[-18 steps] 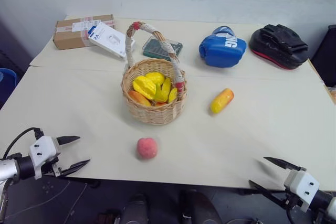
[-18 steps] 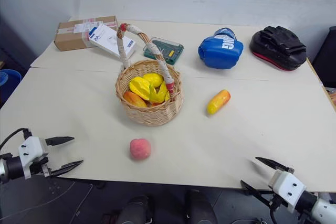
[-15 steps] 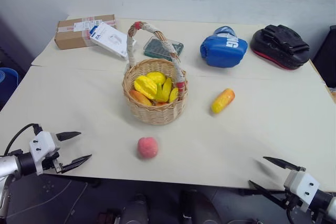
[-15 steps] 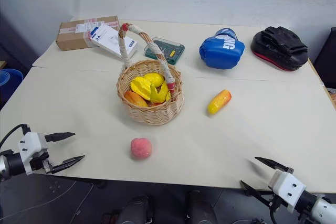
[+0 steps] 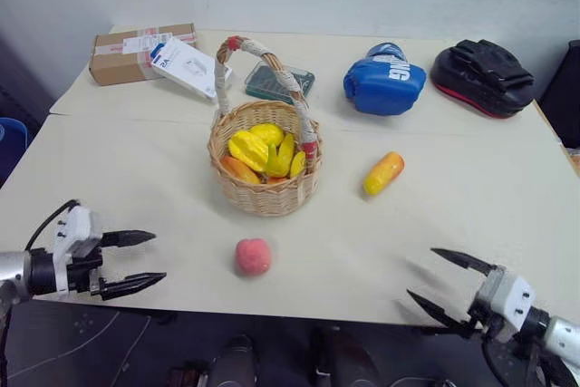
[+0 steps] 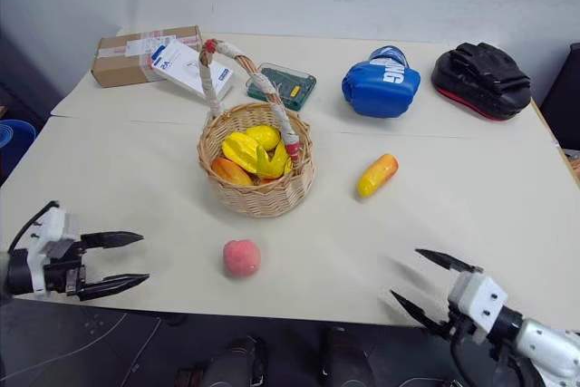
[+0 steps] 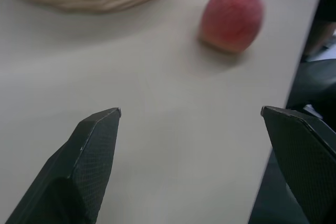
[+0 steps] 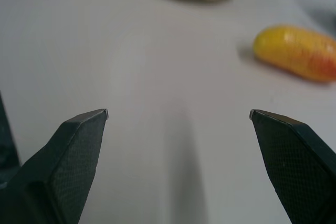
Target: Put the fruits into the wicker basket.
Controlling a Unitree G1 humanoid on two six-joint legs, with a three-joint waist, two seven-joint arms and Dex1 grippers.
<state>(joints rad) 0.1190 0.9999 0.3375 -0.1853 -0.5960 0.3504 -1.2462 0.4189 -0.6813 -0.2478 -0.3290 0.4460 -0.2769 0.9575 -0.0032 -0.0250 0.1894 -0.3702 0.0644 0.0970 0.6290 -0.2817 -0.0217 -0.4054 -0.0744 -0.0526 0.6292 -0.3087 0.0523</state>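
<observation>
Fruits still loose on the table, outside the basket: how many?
2. The peach lies near the front edge, in front of the wicker basket. The mango lies to the basket's right. The basket already holds yellow and orange pieces; some there may be hidden.

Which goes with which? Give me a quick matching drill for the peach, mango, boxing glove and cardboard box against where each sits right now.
Things:
1. peach
2. mango
3. boxing glove
4. cardboard box

Places:
A. far left corner of the table
B. just right of the basket
C. near edge, in front of the basket
D. far side, beside the black pad

Pairs: 1-C, 2-B, 3-D, 4-A
</observation>
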